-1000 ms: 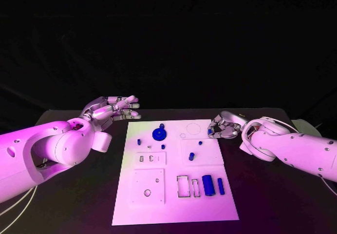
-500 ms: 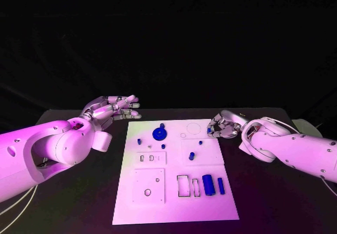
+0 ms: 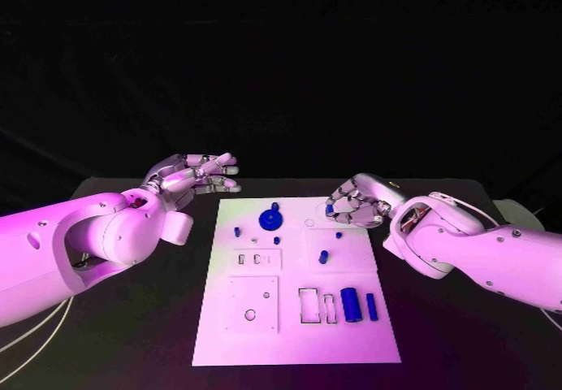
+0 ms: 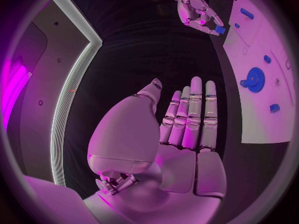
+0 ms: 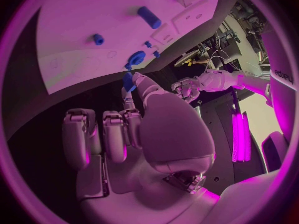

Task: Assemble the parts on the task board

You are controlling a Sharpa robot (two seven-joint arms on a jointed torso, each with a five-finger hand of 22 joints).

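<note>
The white task board [image 3: 299, 341] lies in the middle of the table. On it are a blue gear [image 3: 270, 218], several small blue pegs such as one [image 3: 323, 257] mid-board, and a blue cylinder [image 3: 349, 304] beside a blue bar [image 3: 371, 305] near the front. My right hand [image 3: 357, 203] hovers over the board's far right part and pinches a small blue part [image 5: 128, 80] between thumb and finger; the part [image 4: 219, 30] also shows in the left wrist view. My left hand [image 3: 193, 173] is held off the board's far left corner, fingers straight and apart, holding nothing.
Empty rectangular slots [image 3: 316, 309] sit left of the cylinder, and a square plate with a hole [image 3: 251, 304] lies at the board's front left. Black table surface [image 3: 469, 341] runs on both sides of the board.
My right hand has moved left, from beside the board's far right edge to over it, still pinching the blue part. The left hand has barely moved; the view shifted slightly.
</note>
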